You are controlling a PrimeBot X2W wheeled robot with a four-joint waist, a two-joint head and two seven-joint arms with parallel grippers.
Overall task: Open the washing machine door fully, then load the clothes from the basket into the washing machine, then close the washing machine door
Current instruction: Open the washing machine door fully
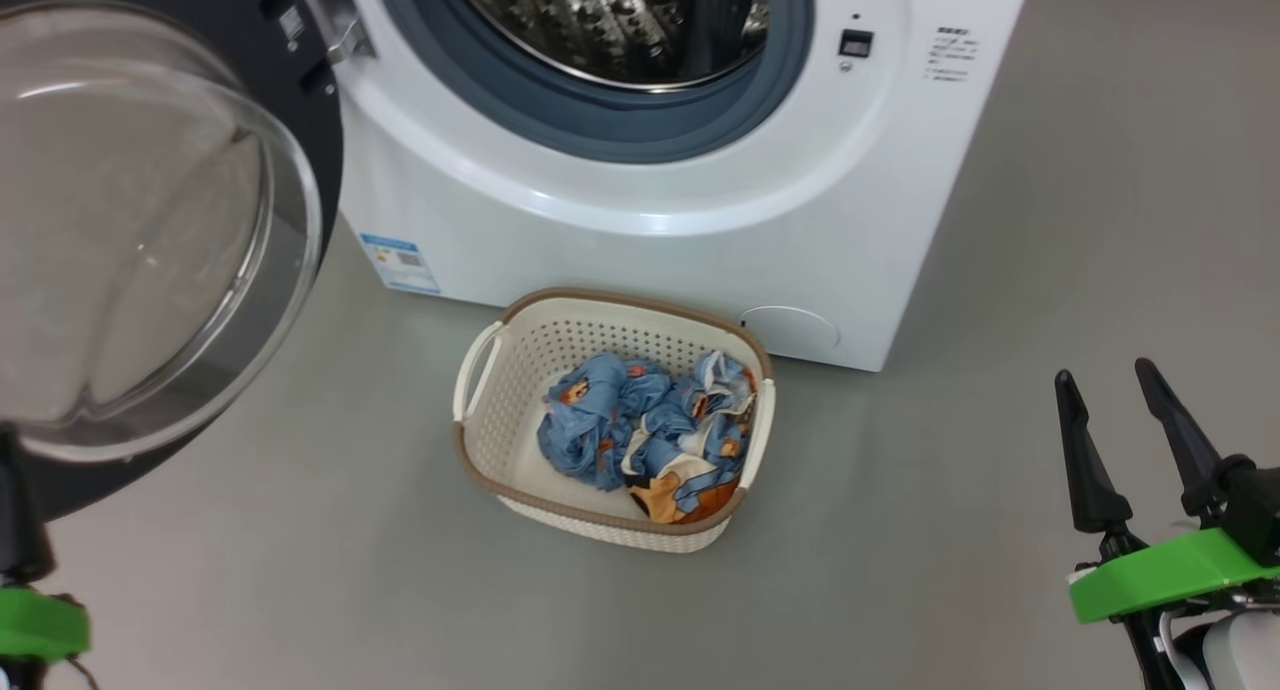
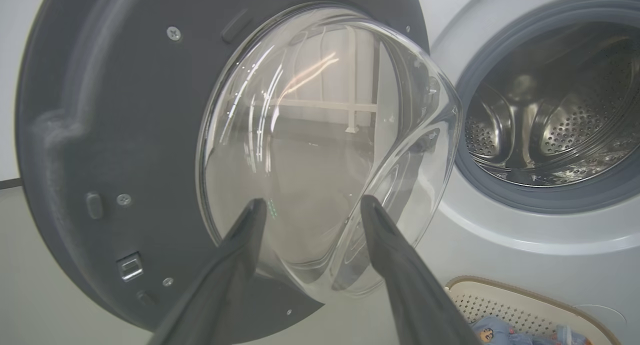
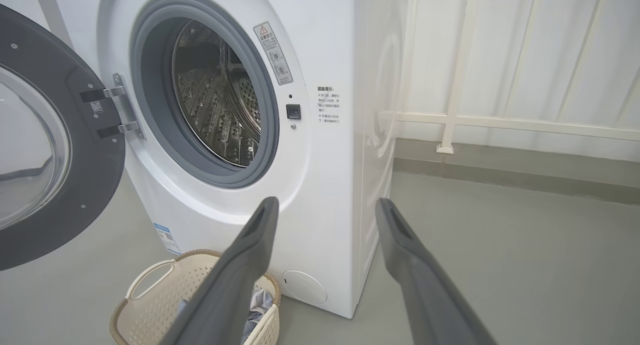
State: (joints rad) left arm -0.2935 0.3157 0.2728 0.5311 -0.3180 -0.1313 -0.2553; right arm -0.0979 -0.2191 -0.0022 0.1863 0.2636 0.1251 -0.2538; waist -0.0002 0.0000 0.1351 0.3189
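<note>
Washing machine door hangs swung out at my left, perhaps not fully open (hard to judge). My left gripper, fingers apart, points at it from near; my right gripper is spread too. Reaching for the clothes in the basket, I could knock the door shut.

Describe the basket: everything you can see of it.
The basket is a small cream-white rounded rectangle, plastic by the look, with perforated walls, a brown woven-look rim and a loop handle at each end. It stands upright on the grey floor, close in front of the washer. Crumpled blue printed clothes lie inside, towards its right. Whether it touches the washer I cannot tell.
</note>
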